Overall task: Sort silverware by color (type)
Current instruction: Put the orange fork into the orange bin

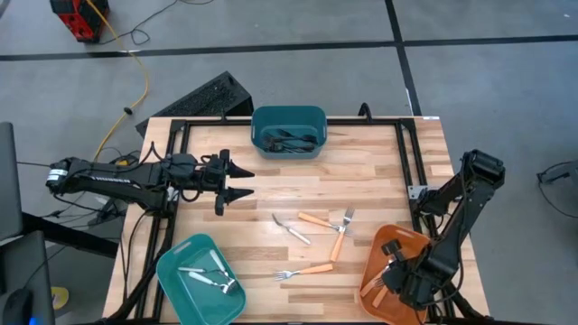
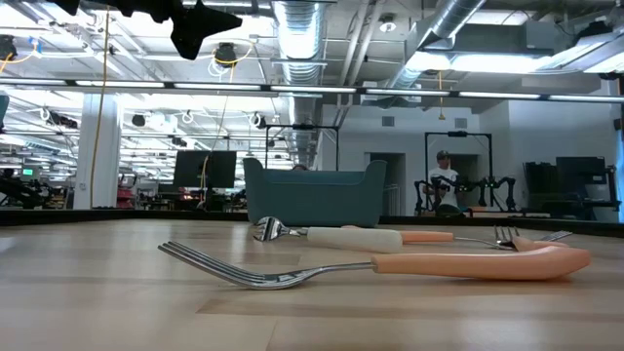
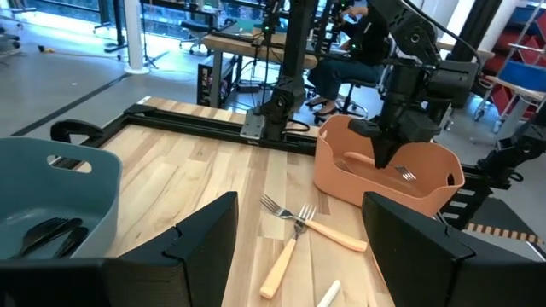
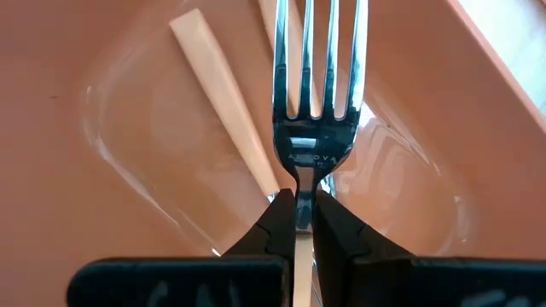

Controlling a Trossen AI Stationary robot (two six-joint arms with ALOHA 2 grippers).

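Note:
My right gripper (image 1: 390, 271) reaches down into the orange bin (image 1: 408, 242) at the table's near right corner and is shut on a silver-headed fork (image 4: 316, 77). A pale handle (image 4: 222, 102) lies on that bin's floor. My left gripper (image 1: 250, 183) hovers open above the table's left middle, touching nothing. Three orange-handled forks (image 1: 341, 235) (image 1: 316, 221) (image 1: 307, 269) and a white-handled one (image 1: 291, 228) lie flat on the table's centre. Dark utensils sit in the dark teal bin (image 1: 289, 131), silver and white ones in the light teal bin (image 1: 199, 280). My right gripper pinches the fork by its neck (image 4: 299, 175), just behind the tines, between the two fingertips (image 4: 277, 217). The fingers come from above, pointing down into the orange bin, and lie across the fork. The tines stick out sideways from the fingertips over the bin's floor; whether they touch it I cannot tell.
A black frame (image 1: 271, 122) runs along the table's far, left and right edges. The dark teal bin stands at the far edge, the light teal bin at the near left corner. Bare wood lies between the loose forks and my left gripper (image 3: 299, 200). A person sits in the room beyond (image 2: 444, 180).

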